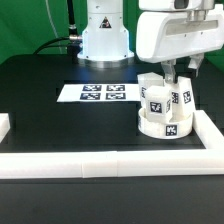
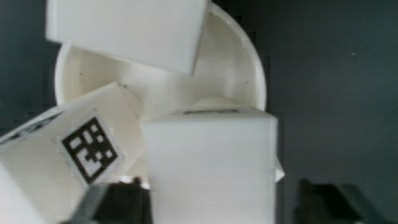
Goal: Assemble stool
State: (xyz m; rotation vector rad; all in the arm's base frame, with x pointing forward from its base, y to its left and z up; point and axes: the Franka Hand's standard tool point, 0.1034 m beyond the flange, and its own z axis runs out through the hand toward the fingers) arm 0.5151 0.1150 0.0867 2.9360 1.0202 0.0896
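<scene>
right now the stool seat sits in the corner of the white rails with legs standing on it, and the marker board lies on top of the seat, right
Not quite. The seat is in the corner of the white rails with legs standing on it, but the marker board lies flat on the table, apart from the seat toward the exterior view's left. The exterior view shows it.

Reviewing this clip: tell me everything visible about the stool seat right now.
The seat is a thick round white disc, plastic-looking, with a black-and-white tag on its rim. It lies flat on the black table, in the corner of the white border rails. White blocky legs stand on it. The gripper reaches down among them.
</scene>
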